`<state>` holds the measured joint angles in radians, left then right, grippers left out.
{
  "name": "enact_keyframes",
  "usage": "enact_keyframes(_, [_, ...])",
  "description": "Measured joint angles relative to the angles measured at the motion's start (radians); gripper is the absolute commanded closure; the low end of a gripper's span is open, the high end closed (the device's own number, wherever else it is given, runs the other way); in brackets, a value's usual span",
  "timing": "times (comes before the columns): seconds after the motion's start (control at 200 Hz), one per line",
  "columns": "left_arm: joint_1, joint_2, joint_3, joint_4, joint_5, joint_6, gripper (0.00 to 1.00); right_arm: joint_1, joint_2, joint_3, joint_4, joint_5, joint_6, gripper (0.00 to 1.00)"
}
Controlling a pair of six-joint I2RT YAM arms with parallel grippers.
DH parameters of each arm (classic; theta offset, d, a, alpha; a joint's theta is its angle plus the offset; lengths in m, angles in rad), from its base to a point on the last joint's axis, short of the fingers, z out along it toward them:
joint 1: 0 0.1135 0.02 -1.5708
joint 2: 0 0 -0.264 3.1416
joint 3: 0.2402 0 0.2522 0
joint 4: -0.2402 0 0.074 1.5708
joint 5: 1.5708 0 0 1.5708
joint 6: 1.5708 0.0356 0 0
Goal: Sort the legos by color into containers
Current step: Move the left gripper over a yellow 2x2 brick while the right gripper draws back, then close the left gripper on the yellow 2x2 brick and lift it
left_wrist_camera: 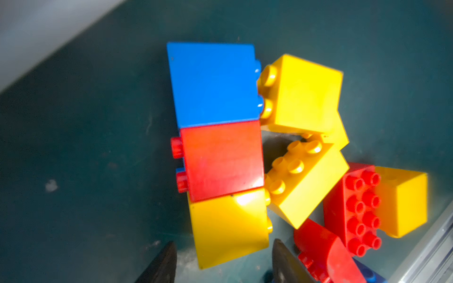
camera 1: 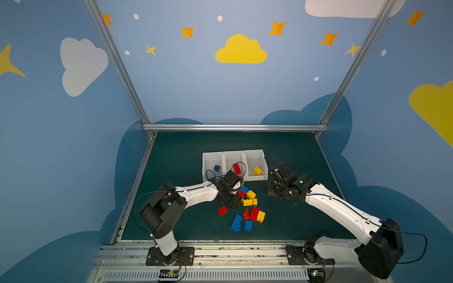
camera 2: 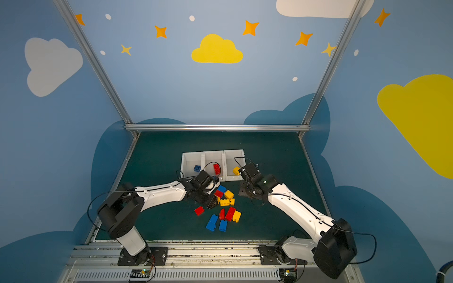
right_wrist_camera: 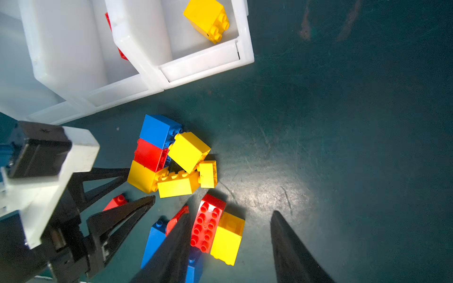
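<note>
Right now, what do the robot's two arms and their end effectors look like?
The left arm and right arm have white shells, black joints and thin black cables. The left end effector and right end effector have black, tapered, pointed fingers.

Left arm (camera 1: 196, 193) and right arm (camera 1: 338, 208) show white shells, black joints, thin cables (camera 1: 426, 245). Left claw (left_wrist_camera: 223, 241) and right claw (right_wrist_camera: 231, 209) are black, tapered.

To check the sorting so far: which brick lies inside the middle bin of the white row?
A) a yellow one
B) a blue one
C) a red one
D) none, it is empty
C: in a top view a red brick lies inside the middle bin, while the blue brick and the yellow brick lie in the bins on either side of it.
</note>
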<state>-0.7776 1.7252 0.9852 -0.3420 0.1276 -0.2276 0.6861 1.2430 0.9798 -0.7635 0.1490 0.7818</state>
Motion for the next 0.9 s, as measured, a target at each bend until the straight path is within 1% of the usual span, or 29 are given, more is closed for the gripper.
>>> enact_keyframes(0.335, [-0.008,0.045,0.048,-0.006,0.000,0.017,0.38,-0.004,0.000,0.000,0.000,0.000,0.001,0.47])
enact_keyframes(0.38, [-0.008,0.051,0.051,-0.006,0.000,0.019,0.40,-0.004,0.000,0.000,0.000,0.000,0.003,0.47])
enact_keyframes(0.446, [-0.008,0.061,0.056,-0.006,0.000,0.023,0.45,-0.004,0.000,0.000,0.000,0.000,0.004,0.47])
enact_keyframes(0.626, [-0.008,0.068,0.063,-0.006,0.001,0.024,0.51,-0.004,0.000,-0.001,0.000,0.000,0.006,0.48])
enact_keyframes(0.901, [-0.008,0.065,0.060,0.000,0.002,0.029,0.54,-0.004,0.000,-0.004,0.000,0.000,0.008,0.48])
